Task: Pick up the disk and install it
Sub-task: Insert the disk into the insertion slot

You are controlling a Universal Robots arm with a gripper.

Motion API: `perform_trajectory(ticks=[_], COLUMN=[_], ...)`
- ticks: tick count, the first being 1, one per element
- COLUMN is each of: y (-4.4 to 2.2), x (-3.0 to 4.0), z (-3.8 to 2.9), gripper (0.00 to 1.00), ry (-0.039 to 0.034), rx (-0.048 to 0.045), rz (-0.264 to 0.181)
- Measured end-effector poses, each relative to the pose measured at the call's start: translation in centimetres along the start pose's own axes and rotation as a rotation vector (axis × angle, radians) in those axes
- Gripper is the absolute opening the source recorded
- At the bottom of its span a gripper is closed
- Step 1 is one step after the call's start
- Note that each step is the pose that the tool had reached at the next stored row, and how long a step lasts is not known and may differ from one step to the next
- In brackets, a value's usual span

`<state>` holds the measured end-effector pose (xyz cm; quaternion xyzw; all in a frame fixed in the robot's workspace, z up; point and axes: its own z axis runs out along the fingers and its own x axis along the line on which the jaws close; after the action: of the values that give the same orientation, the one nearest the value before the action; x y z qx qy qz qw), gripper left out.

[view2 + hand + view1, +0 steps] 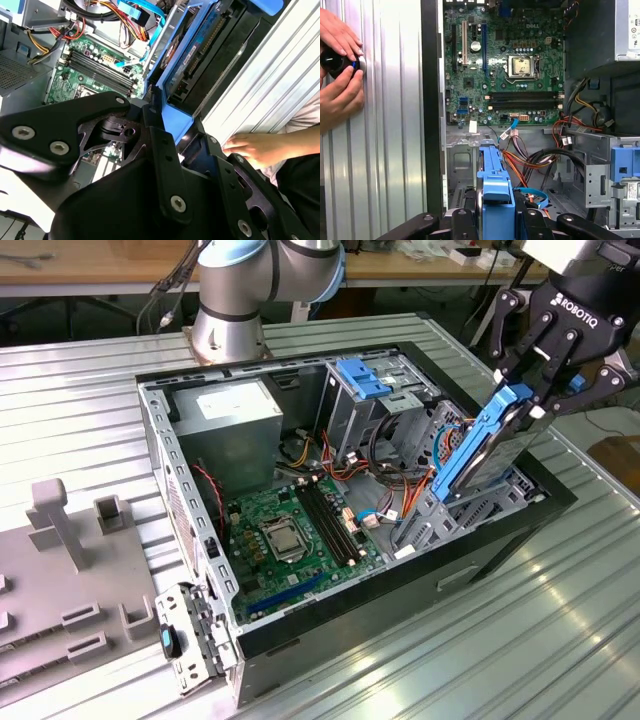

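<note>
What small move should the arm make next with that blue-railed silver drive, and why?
Probably ease the blue-railed silver-grey hard disk down along its tilt: the jaws grip its top end, and its lower end is at the grey metal drive cage.

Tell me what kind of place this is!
Probably a robot lab or workshop. An open computer case lies on a ribbed metal table, and the gripper of a robot arm holds the disk over it. A wooden workbench stands behind.

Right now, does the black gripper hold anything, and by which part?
Yes: the gripper grips the flat silver-grey disk with bright blue rails by its upper end.
</note>
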<state>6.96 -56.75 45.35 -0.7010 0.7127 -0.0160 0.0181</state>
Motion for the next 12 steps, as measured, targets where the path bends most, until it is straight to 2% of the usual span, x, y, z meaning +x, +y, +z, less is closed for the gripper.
perform_trajectory(ticks=[10, 12], y=[0.04, 0.05], x=[0.03, 0.04], z=[0.77, 1.15], gripper=[0.37, 0.37], ry=[0.0, 0.0001], rx=[0.0, 0.0], rz=[0.0, 0.0])
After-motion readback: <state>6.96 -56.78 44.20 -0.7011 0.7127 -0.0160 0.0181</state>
